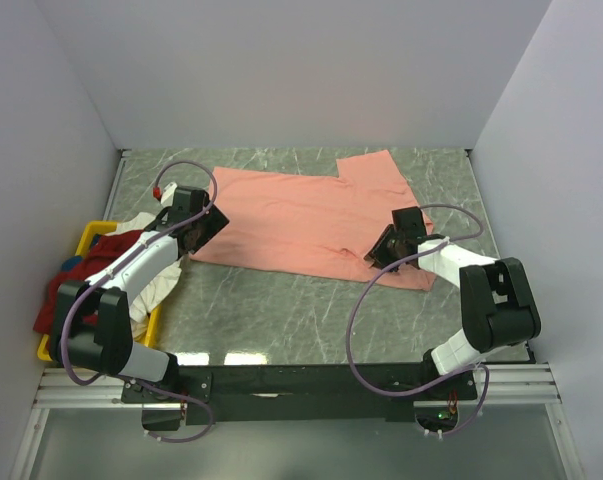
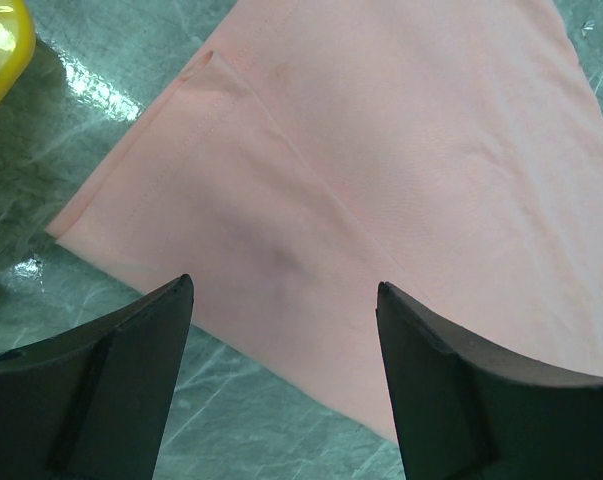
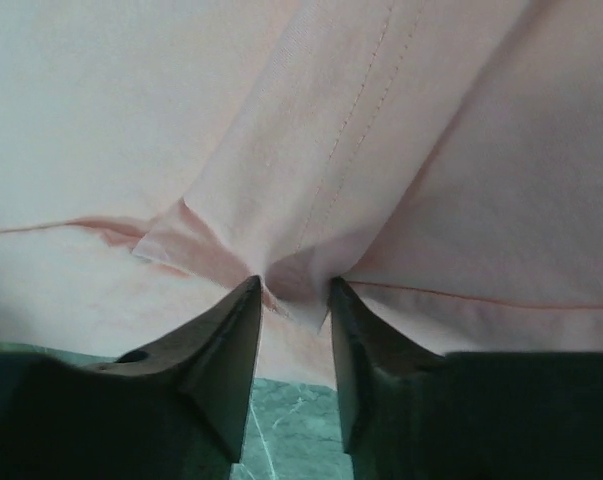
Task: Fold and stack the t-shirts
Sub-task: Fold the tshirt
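Observation:
The salmon-pink t-shirt [image 1: 311,215] lies spread flat across the middle of the table, one sleeve sticking out at the back. My left gripper [image 1: 203,232] is open and empty, just above the shirt's near left corner; in the left wrist view [image 2: 284,290] its jaws stand wide over the shirt's [image 2: 381,150] hemmed edge. My right gripper [image 1: 379,255] is at the shirt's near right edge. In the right wrist view [image 3: 293,290] its jaws are closing around a bunched fold of the pink fabric [image 3: 131,100]. The dark red t-shirt [image 1: 56,290] and the white t-shirt [image 1: 166,280] lie crumpled in and over the bin.
A yellow plastic bin [image 1: 89,236] stands at the left edge of the table, beside my left arm; its corner shows in the left wrist view [image 2: 6,35]. Grey walls close in the table on three sides. Green marble tabletop [image 1: 281,310] shows in front of the shirt.

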Motion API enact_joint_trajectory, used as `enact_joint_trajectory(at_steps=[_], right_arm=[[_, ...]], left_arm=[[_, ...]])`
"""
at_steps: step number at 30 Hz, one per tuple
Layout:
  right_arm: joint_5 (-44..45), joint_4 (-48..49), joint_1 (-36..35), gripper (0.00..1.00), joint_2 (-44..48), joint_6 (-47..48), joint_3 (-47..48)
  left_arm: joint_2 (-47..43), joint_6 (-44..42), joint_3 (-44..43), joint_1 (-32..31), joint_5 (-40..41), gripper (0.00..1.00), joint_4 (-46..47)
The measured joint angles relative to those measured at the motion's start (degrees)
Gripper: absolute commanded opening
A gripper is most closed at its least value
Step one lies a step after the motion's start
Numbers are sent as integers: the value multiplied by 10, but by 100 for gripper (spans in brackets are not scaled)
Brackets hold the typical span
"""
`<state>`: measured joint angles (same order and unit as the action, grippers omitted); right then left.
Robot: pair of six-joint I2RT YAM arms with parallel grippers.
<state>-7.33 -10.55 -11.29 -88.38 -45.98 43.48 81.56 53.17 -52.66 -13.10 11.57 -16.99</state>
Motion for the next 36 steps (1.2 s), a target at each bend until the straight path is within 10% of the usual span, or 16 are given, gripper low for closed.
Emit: enact_joint_trajectory(at_steps=[7,17,20,27,36], right_arm=[[2,2,-3,9,-6,-7,6],[3,-28,-17,3,-90,-2,140],[4,-38,-23,9,-124,4,193],[1,-64,-36,59,-208,26,299],[19,-107,-37,58,-167,40,292]], left_arm=[[0,-2,0,0,-1,79,0],[0,-5,3,0,-3,78,3],[0,-5,10,0,-4,79,4],[0,-5,19,-3,-19,79,6],[-22,22,39,-10,-10,73,-4]])
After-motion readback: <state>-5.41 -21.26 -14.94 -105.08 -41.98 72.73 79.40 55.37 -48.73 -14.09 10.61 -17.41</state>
